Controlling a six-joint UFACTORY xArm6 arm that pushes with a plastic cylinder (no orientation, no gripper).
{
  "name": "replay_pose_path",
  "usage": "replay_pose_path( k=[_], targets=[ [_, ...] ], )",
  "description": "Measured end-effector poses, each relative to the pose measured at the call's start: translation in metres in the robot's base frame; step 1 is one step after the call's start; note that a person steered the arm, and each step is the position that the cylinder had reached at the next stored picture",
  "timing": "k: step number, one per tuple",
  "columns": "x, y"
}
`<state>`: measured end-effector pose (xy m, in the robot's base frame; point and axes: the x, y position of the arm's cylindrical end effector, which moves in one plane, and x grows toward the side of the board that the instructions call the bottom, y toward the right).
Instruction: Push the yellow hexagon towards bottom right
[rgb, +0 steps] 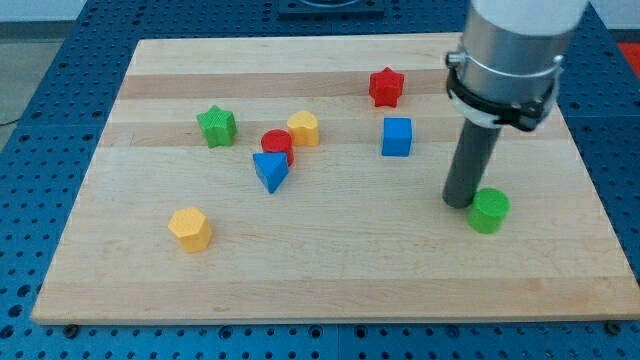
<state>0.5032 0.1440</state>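
The yellow hexagon (190, 228) lies on the wooden board (330, 270) at the view's lower left. My tip (459, 202) rests on the board at the view's right, far from the hexagon. It stands just left of a green cylinder (489, 211), touching or nearly touching it. The rod rises from the tip to the arm's grey body at the view's top right.
A green star (217, 126) sits at the upper left. A yellow heart-like block (304, 128), a red cylinder (277, 145) and a blue triangle (270, 171) cluster near the middle. A red star (385, 87) and a blue cube (397, 137) lie right of centre.
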Motion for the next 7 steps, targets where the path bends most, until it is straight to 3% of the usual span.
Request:
replay_pose_path(
  k=[3,4,5,6,7],
  targets=[
    [0.061,0.033],
    [0.067,-0.011],
    [0.110,-0.093],
    [0.115,-0.134],
    [0.084,-0.238]
  ],
)
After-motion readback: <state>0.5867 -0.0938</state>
